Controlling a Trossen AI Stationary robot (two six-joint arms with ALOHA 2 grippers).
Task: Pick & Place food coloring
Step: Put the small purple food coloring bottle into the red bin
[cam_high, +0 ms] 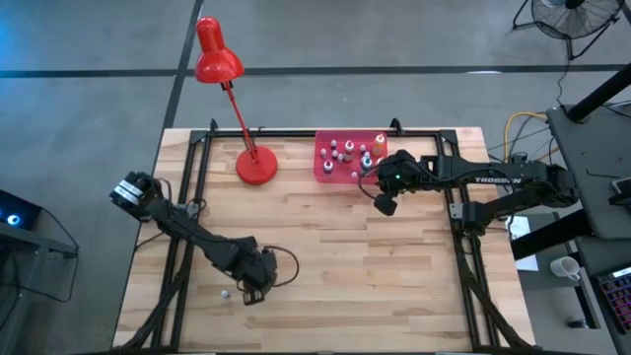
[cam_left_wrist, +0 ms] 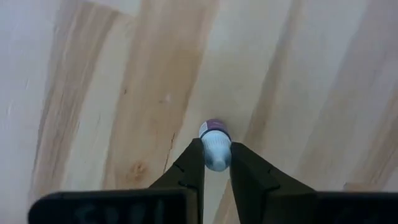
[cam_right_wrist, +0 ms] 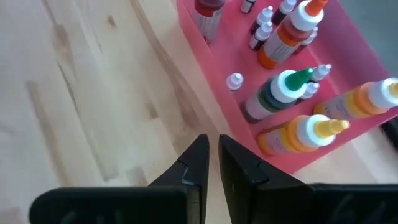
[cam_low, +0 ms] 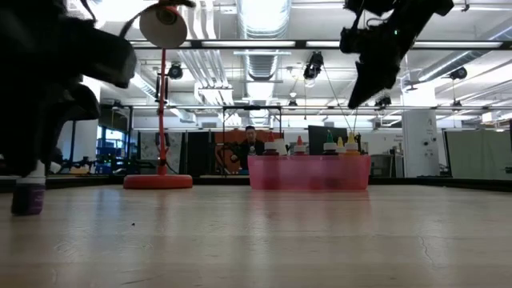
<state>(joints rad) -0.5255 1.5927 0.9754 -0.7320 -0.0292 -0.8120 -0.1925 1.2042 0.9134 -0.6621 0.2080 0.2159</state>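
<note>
Food coloring, high view: bottles [cam_high: 347,152] are standing crowded in the pink tray [cam_high: 325,168] at the table's far edge, just beside the red desk lamp [cam_high: 254,163]; one small whitish bottle [cam_high: 225,293] is sitting alone on the wooden table [cam_high: 375,266] near the front left.
Left arm, high view: reaching in from the left edge, stretched low along the boards, the left gripper [cam_high: 252,292] is sitting just beside that lone bottle.
Right arm, high view: extending in from the right side, elbow out, the right gripper [cam_high: 378,183] is hanging at the tray's near right corner.
Low view: the lone bottle [cam_low: 30,192], purple-banded, is standing upright on the boards at the far left under the dark bulk of the left arm; the right gripper [cam_low: 362,84] is hanging high above the tray [cam_low: 309,172], pointing down at a slant; a person [cam_low: 251,144] is sitting in the room behind.
Left wrist view: the left gripper [cam_left_wrist: 216,158] is closing its two dark fingers [cam_left_wrist: 189,168] against the sides of the small purple-banded bottle [cam_left_wrist: 216,142], which is standing on the wood.
Right wrist view: the right gripper [cam_right_wrist: 213,155] is holding nothing, fingers nearly together with a thin gap, poised over bare wood just outside the tray wall [cam_right_wrist: 214,56]; a green-capped bottle [cam_right_wrist: 277,93] and orange bottles [cam_right_wrist: 297,132] are standing inside.
</note>
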